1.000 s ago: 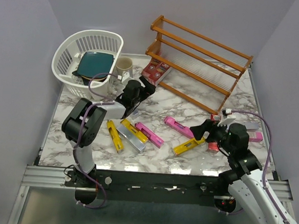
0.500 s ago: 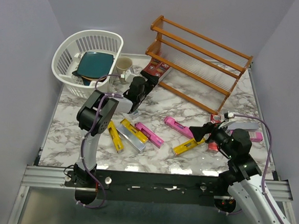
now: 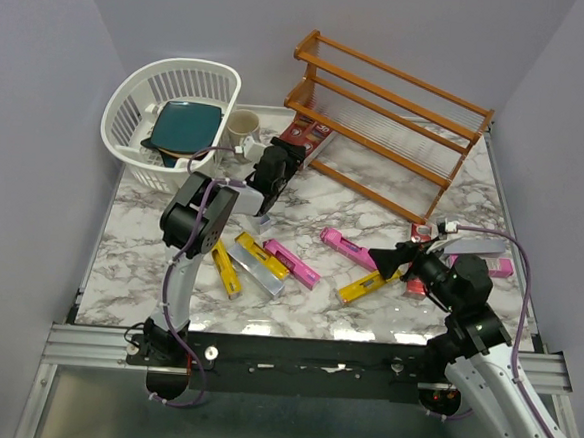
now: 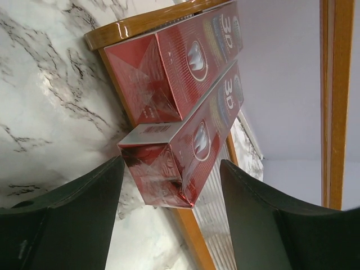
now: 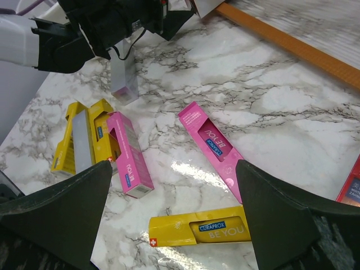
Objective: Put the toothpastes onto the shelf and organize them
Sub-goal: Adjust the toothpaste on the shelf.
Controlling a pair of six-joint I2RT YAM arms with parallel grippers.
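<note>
- The left hand (image 4: 171,163) was spread open. One finger (image 4: 79,208) sat on each side of the end of a red toothpaste box (image 4: 188,149). There was a gap between the box and the finger on one side.
- That box lay just beside a second red toothpaste box (image 4: 185,59), with their long sides together. Both were at the left end of the shelf (image 3: 389,116), down at its lowest step.
- The second red toothpaste box lay against a brown wooden rail (image 4: 146,21).
- The right hand (image 5: 174,164) was spread wide too and held nothing. It hung over the bench (image 5: 270,95).
- Below it lay a yellow Curaprox box (image 5: 197,228). Just past that lay a pink toothpaste box (image 5: 211,140).
- Farther left, another pink box (image 5: 130,154) touched a bunch of three: a yellow box (image 5: 63,152), a grey box (image 5: 84,138) and one more yellow one (image 5: 103,115).
- A small grey carton (image 5: 125,79) was near the left arm.
- All of these loose boxes lay on the bench, well apart from the shelf.
- In the far left corner was a white basket (image 3: 197,65) with a dark green plate (image 3: 186,126) in it. A beige mug (image 3: 242,127) stood just beside the basket.
</note>
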